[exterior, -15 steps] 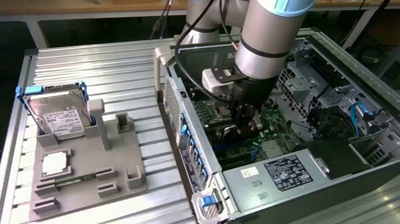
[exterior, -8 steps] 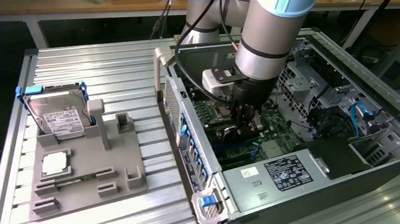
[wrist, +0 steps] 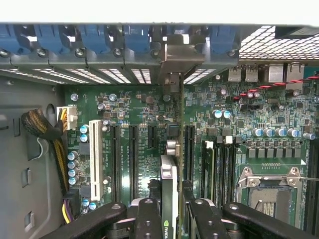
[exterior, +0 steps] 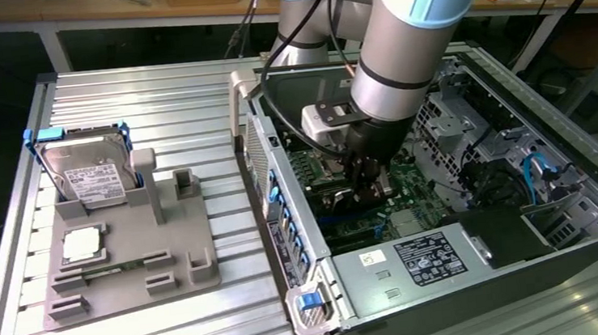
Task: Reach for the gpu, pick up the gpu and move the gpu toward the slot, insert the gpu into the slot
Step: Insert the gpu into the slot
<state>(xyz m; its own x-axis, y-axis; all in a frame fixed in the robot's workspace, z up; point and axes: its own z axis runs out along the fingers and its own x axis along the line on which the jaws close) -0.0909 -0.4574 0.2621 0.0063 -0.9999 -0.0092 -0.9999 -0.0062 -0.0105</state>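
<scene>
My gripper (wrist: 174, 221) is down inside the open computer case (exterior: 558, 153), above the green motherboard (wrist: 149, 114). Its two black fingers (wrist: 149, 219) are shut on the gpu (wrist: 168, 179), a thin dark card seen edge-on with a green logo near the fingers. The card's silvery end bracket (wrist: 182, 55) reaches the row of rear openings in the case wall. The card stands upright between two black connector strips. The slot is hidden under it, and I cannot tell whether the card is seated. In the exterior view my gripper (exterior: 371, 181) is low over the board.
A white connector (wrist: 95, 159), black memory strips (wrist: 219, 169) and the silver processor socket (wrist: 271, 191) flank the card. Yellow-and-black cables (wrist: 42, 129) run along the case wall. Outside the case, a grey fixture (exterior: 123, 264) holds the hard drive (exterior: 88, 174) and a processor chip (exterior: 84, 243).
</scene>
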